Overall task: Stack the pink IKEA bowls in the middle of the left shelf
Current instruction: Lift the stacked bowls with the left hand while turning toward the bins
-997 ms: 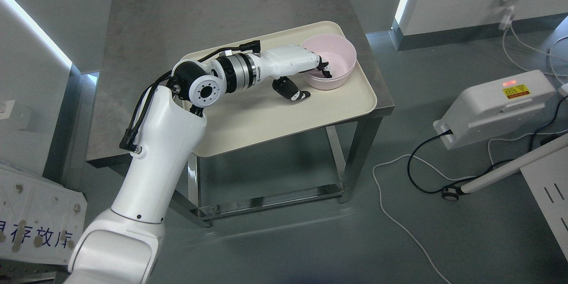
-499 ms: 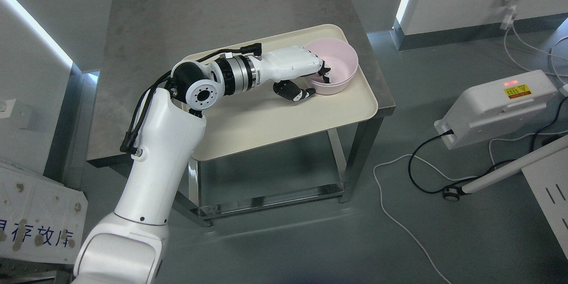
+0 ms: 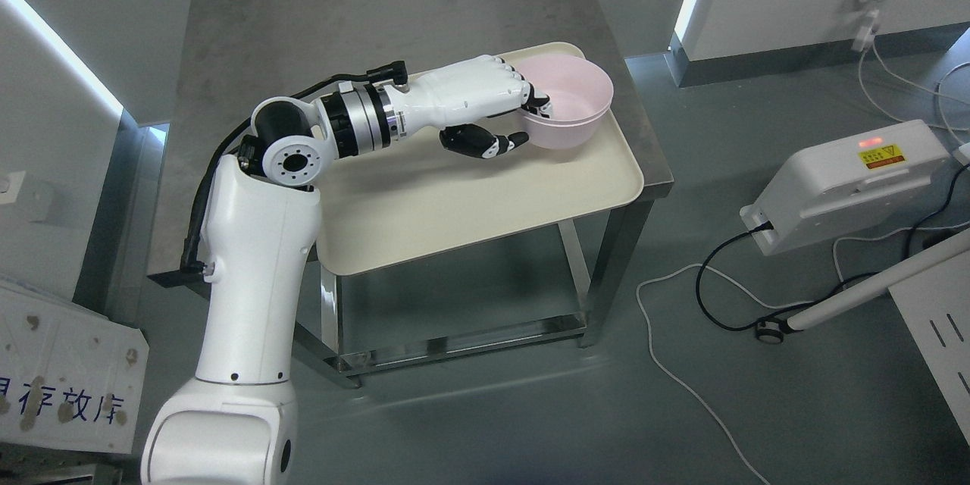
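I have the left hand pinching the near-left rim of the pink bowl | raised off the cream tray, ready for shelving | right arm unseen

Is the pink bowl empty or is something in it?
Empty. The pink bowl shows only its bare inside, apart from the left hand's fingers hooked over its near rim, above the cream tray.

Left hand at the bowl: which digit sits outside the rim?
The thumb of the left hand. It reaches toward the pink bowl along its outer wall, while the other fingers hook over the near rim into the bowl.
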### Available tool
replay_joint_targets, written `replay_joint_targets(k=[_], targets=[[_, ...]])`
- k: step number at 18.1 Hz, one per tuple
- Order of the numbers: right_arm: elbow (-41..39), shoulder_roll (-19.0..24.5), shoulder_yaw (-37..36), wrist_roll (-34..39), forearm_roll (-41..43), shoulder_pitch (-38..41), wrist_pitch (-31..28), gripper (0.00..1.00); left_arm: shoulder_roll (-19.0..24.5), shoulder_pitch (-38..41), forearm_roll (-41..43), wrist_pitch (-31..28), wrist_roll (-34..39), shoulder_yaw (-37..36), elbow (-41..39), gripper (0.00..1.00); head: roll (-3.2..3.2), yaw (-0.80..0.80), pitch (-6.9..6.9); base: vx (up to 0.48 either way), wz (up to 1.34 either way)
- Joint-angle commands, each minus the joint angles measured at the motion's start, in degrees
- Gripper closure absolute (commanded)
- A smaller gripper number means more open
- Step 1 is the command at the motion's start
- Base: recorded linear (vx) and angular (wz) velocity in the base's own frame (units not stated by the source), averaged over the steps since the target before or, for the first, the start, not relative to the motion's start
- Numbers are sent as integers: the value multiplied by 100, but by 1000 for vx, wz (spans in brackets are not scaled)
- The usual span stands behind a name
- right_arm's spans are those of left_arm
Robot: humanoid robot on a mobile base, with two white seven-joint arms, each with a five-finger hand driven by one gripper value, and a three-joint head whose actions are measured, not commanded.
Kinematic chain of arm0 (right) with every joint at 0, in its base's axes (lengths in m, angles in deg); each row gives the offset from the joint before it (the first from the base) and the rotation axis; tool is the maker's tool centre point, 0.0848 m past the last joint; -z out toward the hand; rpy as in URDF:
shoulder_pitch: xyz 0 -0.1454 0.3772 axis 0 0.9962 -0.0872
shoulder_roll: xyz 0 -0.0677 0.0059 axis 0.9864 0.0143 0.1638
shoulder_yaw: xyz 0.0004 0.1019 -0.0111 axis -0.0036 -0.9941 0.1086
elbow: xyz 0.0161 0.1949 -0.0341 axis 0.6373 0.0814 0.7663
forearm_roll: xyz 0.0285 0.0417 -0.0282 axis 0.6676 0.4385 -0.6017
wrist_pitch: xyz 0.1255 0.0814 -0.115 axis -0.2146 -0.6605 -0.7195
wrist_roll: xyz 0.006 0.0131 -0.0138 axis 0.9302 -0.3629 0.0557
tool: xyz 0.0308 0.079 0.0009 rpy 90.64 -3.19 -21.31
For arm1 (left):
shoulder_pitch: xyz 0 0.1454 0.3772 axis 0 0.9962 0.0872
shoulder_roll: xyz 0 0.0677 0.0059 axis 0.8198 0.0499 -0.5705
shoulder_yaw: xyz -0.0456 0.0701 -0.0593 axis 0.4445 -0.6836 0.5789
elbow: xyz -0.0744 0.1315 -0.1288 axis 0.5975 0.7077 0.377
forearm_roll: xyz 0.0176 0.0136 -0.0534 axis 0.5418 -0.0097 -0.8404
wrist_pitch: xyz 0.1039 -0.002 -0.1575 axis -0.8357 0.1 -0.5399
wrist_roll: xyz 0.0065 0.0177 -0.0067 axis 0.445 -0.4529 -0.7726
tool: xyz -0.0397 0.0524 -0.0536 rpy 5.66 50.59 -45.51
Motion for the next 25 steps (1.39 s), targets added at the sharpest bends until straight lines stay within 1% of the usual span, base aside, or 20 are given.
replay_joint_targets(k=[1,3,6,8,10,13,15,18,25], targets=[[0,-100,0,-3,0,1,4,0,27,254,-982,96,-230,1597,-302,98,0,0,0,-19,-1],[0,-100,0,-3,0,1,4,0,98,534,-1326,96,-300,1606,-635,98,0,0,0,-25,0],[0,-100,0,-3,0,1,4,0,90,1298,-1757,96,-327,1685,-1320,98,0,0,0,-53,-7],[0,-100,0,-3,0,1,4,0,116,1528,-1915,96,-336,1860,-1646,98,0,0,0,-115,-63],[0,-100,0,-3,0,1,4,0,177,1529,-1951,96,-353,2080,-1709,97,0,0,0,-160,-115],[0,-100,0,-3,0,1,4,0,432,1547,-2056,96,-388,2107,-1709,97,0,0,0,-210,-57],[0,-100,0,-3,0,1,4,0,432,1660,-2372,96,-380,2081,-1709,97,0,0,0,-197,110],[0,-100,0,-3,0,1,4,0,432,1915,-2391,96,-380,2098,-1709,97,0,0,0,-230,164],[0,-100,0,-3,0,1,4,0,397,1925,-2400,96,-388,2046,-1709,97,0,0,0,-234,55]])
